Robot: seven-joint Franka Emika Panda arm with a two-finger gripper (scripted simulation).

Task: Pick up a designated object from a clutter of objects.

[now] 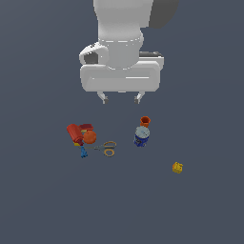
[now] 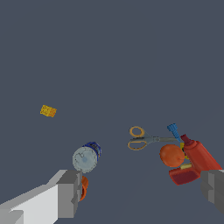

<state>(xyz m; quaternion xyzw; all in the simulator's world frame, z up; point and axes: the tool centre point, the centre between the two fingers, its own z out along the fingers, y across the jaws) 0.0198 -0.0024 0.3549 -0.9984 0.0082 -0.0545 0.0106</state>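
Note:
The orange cup stands upright on the floor, right behind the blue can with its pale grey top. My gripper hangs open above and a little toward the exterior view's left of the cup, with nothing between its fingers. In the wrist view only a sliver of the orange cup shows beside one finger; the blue can lies just past it. The other finger sits near the red box. The gripper is apart from every object.
A cluster sits at the exterior view's left: red box, orange ball, small blue piece and scissors with yellow-orange handles. A yellow block lies alone at the exterior view's right.

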